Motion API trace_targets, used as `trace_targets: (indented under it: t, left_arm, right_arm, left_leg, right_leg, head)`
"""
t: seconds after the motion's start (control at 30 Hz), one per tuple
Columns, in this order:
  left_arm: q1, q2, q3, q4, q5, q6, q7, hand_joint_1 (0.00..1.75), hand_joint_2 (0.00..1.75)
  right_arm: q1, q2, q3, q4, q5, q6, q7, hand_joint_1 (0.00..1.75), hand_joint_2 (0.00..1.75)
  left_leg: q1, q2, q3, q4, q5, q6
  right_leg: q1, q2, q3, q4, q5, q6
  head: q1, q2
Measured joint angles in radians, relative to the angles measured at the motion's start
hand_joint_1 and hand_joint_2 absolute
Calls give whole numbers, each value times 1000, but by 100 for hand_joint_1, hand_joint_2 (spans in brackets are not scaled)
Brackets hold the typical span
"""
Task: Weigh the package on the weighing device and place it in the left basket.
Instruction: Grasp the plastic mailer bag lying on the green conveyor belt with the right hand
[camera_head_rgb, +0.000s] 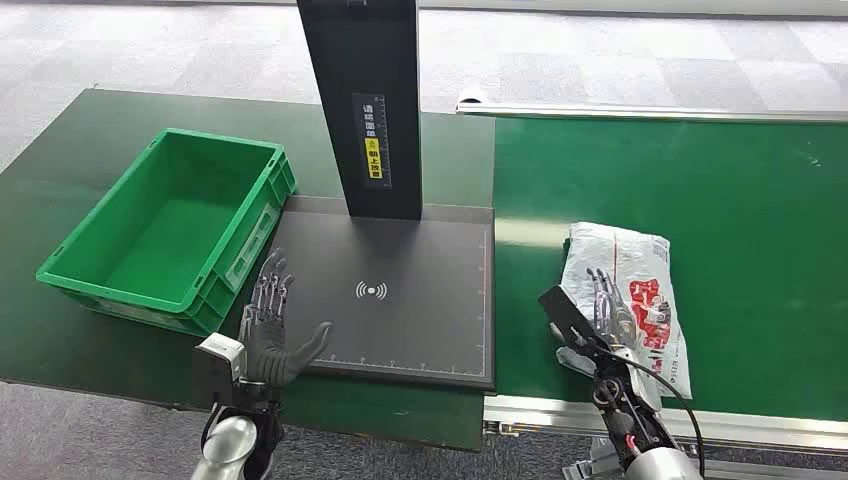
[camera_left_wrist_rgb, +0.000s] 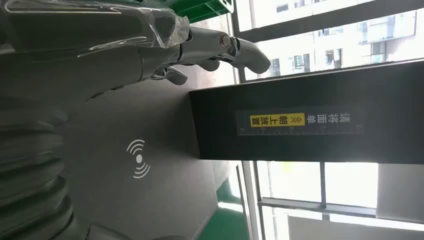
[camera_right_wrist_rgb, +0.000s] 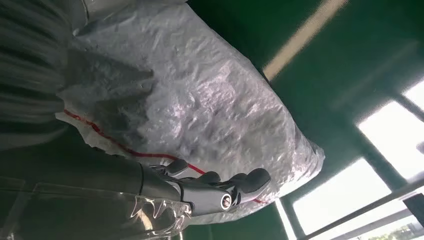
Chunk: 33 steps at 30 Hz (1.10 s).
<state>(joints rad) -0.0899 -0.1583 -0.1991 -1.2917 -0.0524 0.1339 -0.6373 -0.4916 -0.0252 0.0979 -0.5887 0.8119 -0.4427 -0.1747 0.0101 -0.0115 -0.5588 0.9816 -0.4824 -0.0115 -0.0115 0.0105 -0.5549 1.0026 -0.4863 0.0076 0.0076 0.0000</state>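
Covering the work area are two green surfaces: a green table (camera_head_rgb: 60, 190) on the robot's left and a green conveyor belt (camera_head_rgb: 720, 200) on its right, edged by a pale metal rail (camera_head_rgb: 560, 412), with grey carpet tiles (camera_head_rgb: 620, 60) beyond. On the table the weighing device (camera_head_rgb: 400, 320), a flat dark platform printed with a white wireless symbol (camera_head_rgb: 371, 291), carries a black upright column (camera_head_rgb: 365, 100) bearing a yellow label. Just beside the platform's left edge sits the green basket (camera_head_rgb: 165, 228), showing only its bare green floor. The package (camera_head_rgb: 625, 290), a crinkled silver-white mail bag with red print, lies on the belt well apart from the platform. The left hand (camera_head_rgb: 272, 330) hovers at the platform's near left corner, fingers spread and grasping nothing. The right hand (camera_head_rgb: 600, 315) lies against the package's near left edge, fingers stretched along it; they do not grip the bag. The left wrist view adds what the head view lacks: large windows (camera_left_wrist_rgb: 320, 40) behind the column, with buildings outside, and the column's label read close. The right wrist view brings the bag's wrinkled film (camera_right_wrist_rgb: 200, 100) and a thin red line across it up close, with the fingertips (camera_right_wrist_rgb: 250, 180) resting at its edge, and bright window panes past the belt
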Motion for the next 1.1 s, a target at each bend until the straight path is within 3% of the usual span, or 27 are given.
trace_targets:
  t: [0.43,0.47,0.57,0.6,0.83,1.1]
  left_arm:
    - [-3,-2,0,0,-2,1,17,0,175]
    - [-1,-2,0,0,-2,1,18,0,175]
    - [0,-2,0,0,-2,1,18,0,175]
    - [0,-2,0,0,-2,1,18,0,175]
    - [3,-2,0,0,-2,1,18,0,175]
    - [7,1,1,-10,-10,10,22,0,175]
  right_arm:
    - [1,59,3,91,68,71,79,0,175]
    - [0,63,3,98,67,84,80,19,175]
    - [-5,77,4,115,61,118,82,149,175]
    - [-6,82,4,120,59,125,81,174,175]
    - [-15,93,7,132,25,156,50,175,175]
    - [2,98,1,114,-95,132,-54,175,175]
  left_leg:
    - [0,0,1,0,0,0]
    - [0,0,1,0,0,0]
    - [0,1,4,0,0,0]
    - [0,1,6,0,0,0]
    - [0,1,14,0,-1,0]
    - [0,1,15,0,-1,0]
  right_leg:
    - [0,0,0,0,0,0]
    - [0,0,1,0,0,0]
    - [0,1,3,0,0,0]
    - [0,1,5,0,0,0]
    - [1,1,13,0,0,0]
    - [1,1,14,0,0,0]
  head:
    - [0,0]
    - [0,0]
    - [0,0]
    - [0,0]
    - [0,0]
    - [0,0]
